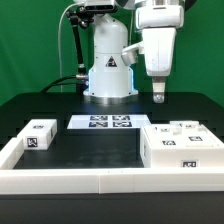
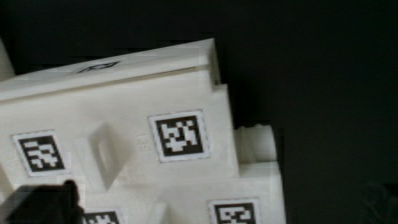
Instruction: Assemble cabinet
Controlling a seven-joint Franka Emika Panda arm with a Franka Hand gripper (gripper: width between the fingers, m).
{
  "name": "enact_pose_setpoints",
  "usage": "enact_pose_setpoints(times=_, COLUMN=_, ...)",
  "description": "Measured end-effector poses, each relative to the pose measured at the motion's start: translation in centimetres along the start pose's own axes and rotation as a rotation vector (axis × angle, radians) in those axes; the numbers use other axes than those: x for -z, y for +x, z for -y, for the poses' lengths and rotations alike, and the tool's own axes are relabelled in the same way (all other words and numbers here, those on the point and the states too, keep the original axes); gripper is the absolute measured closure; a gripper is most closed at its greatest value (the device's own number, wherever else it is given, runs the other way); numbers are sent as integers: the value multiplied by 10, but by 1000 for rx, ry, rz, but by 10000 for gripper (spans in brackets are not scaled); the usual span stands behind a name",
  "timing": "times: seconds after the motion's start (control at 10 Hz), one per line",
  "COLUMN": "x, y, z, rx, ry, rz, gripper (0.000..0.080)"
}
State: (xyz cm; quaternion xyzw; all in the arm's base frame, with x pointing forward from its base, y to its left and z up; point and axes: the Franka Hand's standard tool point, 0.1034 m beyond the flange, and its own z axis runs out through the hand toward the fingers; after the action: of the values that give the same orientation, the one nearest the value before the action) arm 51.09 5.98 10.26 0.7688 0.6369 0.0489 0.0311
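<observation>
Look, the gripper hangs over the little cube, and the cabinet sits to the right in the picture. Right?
No. The gripper hangs over the cabinet, not the cube. The cabinet does sit at the exterior view's right. The exterior view shows it.

A black tabletop (image 1: 90, 150) carries everything. A low white rail (image 1: 100, 182) borders its near edge and the exterior view's left side. The marker board (image 1: 107, 123) lies flat at mid-back. A small white cube (image 1: 40, 134) sits at the left, well apart from the cabinet (image 1: 182, 148) at the right. The arm's base (image 1: 108, 78) stands behind.
</observation>
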Motion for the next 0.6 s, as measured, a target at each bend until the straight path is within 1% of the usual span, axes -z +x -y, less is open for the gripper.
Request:
enact_pose_setpoints(times=0.3, x=-1, y=0, z=0, rx=-29, ry=2, rz=0, gripper=3)
enact_pose_setpoints(times=0.4, x=-1, y=0, z=0, rx=-87, ry=3, rz=-2, gripper=3)
enact_pose_setpoints(times=0.5, x=-2, y=1, z=1, rx=-200, ry=-1, rz=-7, gripper=3)
enact_pose_setpoints(times=0.6, x=-6, y=2, z=8, rx=-394, ry=-30, rz=-37, gripper=3)
